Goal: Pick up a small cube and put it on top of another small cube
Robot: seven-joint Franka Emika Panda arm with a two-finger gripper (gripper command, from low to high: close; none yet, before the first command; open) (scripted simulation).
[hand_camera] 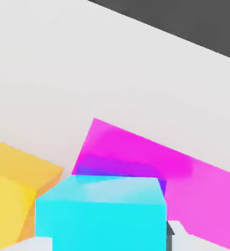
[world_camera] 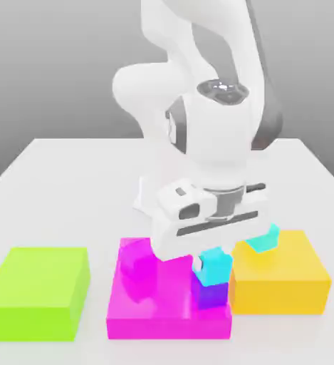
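The small sky-cyan cube (world_camera: pixel 214 264) sits directly on top of the small violet-purple cube (world_camera: pixel 212 293), which stands on the large magenta block (world_camera: pixel 166 314). My gripper (world_camera: pixel 211 255) hangs straight over the pair, its fingers closed against the cyan cube's sides. In the hand view the cyan cube (hand_camera: pixel 102 213) lies between my fingertips (hand_camera: pixel 171 234), with a strip of the purple cube (hand_camera: pixel 121 169) showing just past it and the gripper (hand_camera: pixel 107 242) at the frame's edge.
A small magenta cube (world_camera: pixel 135 262) rests on the magenta block's far left part. A greener turquoise cube (world_camera: pixel 263 241) lies on the orange block (world_camera: pixel 283 281) at the exterior view's right. A lime-green block (world_camera: pixel 38 291) lies at the left.
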